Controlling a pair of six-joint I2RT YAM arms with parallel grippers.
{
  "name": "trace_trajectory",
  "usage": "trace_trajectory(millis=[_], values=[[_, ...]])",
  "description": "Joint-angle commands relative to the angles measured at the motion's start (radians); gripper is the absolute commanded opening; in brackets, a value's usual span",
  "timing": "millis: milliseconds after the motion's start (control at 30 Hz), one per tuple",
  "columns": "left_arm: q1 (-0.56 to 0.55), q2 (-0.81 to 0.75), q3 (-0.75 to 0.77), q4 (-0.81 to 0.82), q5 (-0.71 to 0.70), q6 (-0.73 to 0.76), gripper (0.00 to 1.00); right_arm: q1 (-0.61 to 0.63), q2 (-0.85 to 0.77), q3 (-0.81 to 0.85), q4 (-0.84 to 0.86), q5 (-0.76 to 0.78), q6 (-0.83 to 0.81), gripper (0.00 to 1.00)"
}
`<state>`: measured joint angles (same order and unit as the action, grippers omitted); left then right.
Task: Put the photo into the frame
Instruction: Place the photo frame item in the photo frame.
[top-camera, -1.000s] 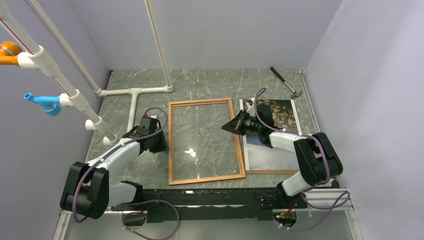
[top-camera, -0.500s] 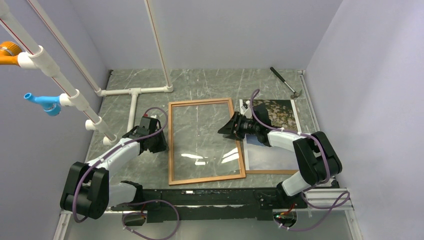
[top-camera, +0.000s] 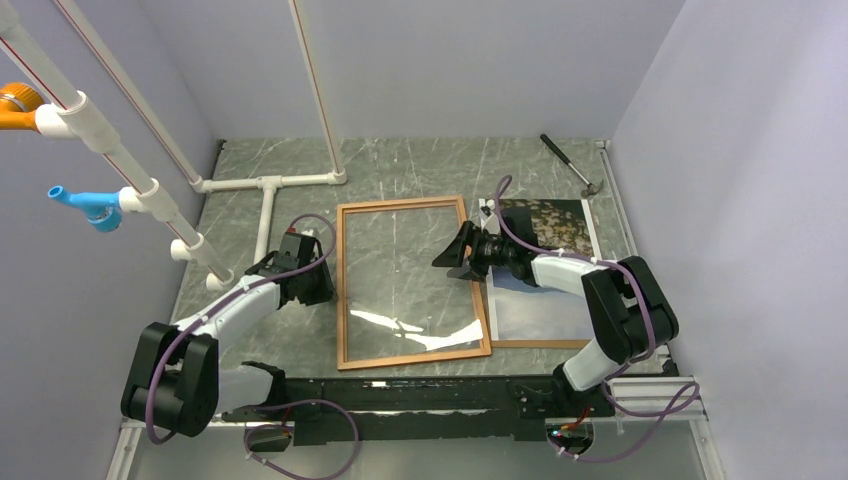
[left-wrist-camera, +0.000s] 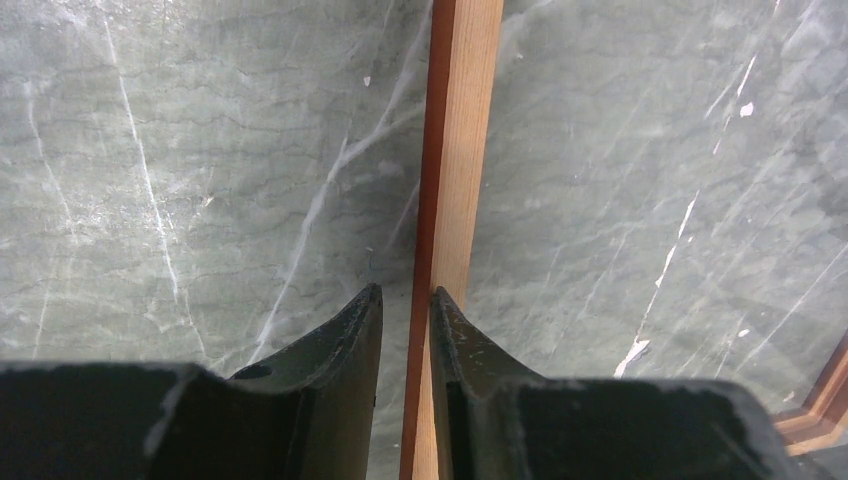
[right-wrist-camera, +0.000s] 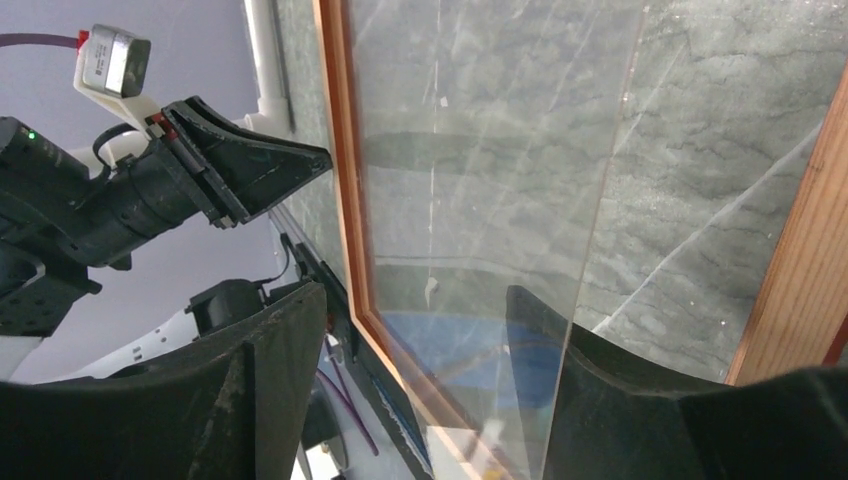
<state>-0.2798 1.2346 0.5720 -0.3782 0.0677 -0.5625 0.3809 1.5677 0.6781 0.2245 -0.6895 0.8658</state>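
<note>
One frame (top-camera: 341, 290), photo (top-camera: 535, 310) beside it at right.
Left gripper (left-wrist-camera: 405, 295) near-closed at left rail, hold unclear; right gripper (right-wrist-camera: 415, 300) spread at the tilted glass pane (right-wrist-camera: 480, 200): lift slowly.

The bench (top-camera: 400, 170) looks like polished stone: grey-green marbling with white veins, smooth and faintly shiny. The frame (left-wrist-camera: 458, 180) is wood, with fine straight grain left bare and satiny on its pale top face and a redder stain on its side. Inside it the clear pane (top-camera: 400, 325) is hard and glossy, throwing bright streaks of glare. The photo (top-camera: 560, 222) near the right edge is a smooth paper print with a white margin. The left tool (left-wrist-camera: 405, 295) and the right tool (right-wrist-camera: 410, 330) are matt black plastic with a fine grainy texture. The pipes (top-camera: 265, 185) toward the far-left corner are smooth white plastic. The hammer (top-camera: 570, 164) in the far-right corner has a dull metal head.
</note>
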Motion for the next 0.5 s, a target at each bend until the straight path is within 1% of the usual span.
trace_trajectory(millis=[0, 167, 267, 367, 433, 467], values=[[0.002, 0.059, -0.04, -0.044, -0.06, 0.035, 0.28, 0.013, 0.006, 0.064, -0.054, 0.001, -0.064, 0.7], [0.002, 0.061, -0.038, -0.042, -0.057, 0.035, 0.28, 0.016, -0.009, 0.083, -0.132, 0.046, -0.112, 0.77], [0.003, 0.064, -0.038, -0.042, -0.057, 0.036, 0.28, 0.019, 0.003, 0.1, -0.161, 0.053, -0.132, 0.78], [0.002, 0.062, -0.038, -0.043, -0.058, 0.038, 0.28, 0.023, 0.008, 0.113, -0.197, 0.091, -0.146, 0.81], [0.003, 0.063, -0.038, -0.043, -0.058, 0.038, 0.28, 0.025, 0.006, 0.119, -0.219, 0.119, -0.15, 0.84], [0.002, 0.063, -0.036, -0.042, -0.057, 0.038, 0.28, 0.027, 0.007, 0.122, -0.232, 0.131, -0.153, 0.87]])
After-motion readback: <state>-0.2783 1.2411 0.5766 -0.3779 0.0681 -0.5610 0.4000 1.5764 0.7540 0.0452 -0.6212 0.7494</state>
